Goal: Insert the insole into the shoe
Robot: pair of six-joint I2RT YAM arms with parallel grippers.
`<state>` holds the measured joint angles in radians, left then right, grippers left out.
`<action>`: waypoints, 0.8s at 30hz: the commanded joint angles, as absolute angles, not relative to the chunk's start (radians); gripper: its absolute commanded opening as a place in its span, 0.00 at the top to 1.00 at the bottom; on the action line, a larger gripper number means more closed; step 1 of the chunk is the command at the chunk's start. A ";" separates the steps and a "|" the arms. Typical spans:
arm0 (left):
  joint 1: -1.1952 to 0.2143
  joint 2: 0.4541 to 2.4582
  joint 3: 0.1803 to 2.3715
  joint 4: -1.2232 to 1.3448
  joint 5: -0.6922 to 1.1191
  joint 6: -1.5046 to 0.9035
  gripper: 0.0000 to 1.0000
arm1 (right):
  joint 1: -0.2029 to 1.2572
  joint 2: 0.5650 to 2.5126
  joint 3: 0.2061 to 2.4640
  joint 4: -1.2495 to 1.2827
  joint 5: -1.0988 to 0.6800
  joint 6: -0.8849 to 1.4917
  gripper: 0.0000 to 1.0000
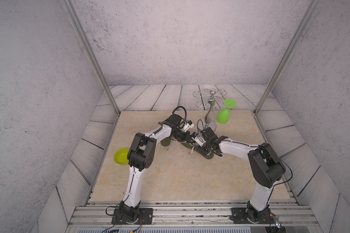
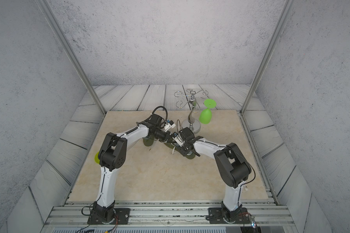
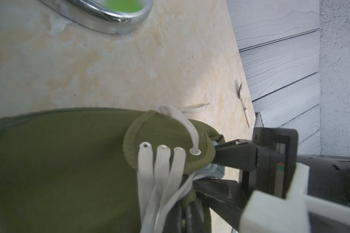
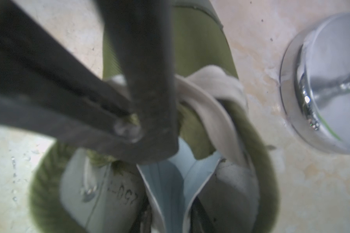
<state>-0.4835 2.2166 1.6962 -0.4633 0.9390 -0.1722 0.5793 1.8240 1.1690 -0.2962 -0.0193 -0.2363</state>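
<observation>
Closest to the lens, the left gripper (image 4: pixel 133 123) is clamped tight on the mouth edge of the olive canvas shoe (image 3: pixel 59 161). The right gripper (image 3: pixel 204 167) stands partly parted around the pale blue insole (image 4: pixel 170 181), folded into a V inside that mouth; whether it presses I cannot tell. The grey lining (image 4: pixel 101 191) is stamped "250-". Flat white laces (image 3: pixel 162 161) thread metal eyelets (image 3: pixel 194 151); a chrome stand base (image 4: pixel 321 90) sits nearby.
</observation>
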 commanded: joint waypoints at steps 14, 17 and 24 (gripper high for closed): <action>-0.480 2.218 1.704 -0.510 0.985 -0.130 1.00 | 0.581 1.642 1.172 -0.429 -0.016 -0.170 0.35; -0.480 2.217 1.707 -0.514 0.982 -0.130 1.00 | 0.582 1.632 1.176 -0.450 -0.016 -0.160 0.32; -0.482 2.214 1.710 -0.507 0.980 -0.141 1.00 | 0.582 1.688 1.226 -0.495 -0.021 -0.161 0.33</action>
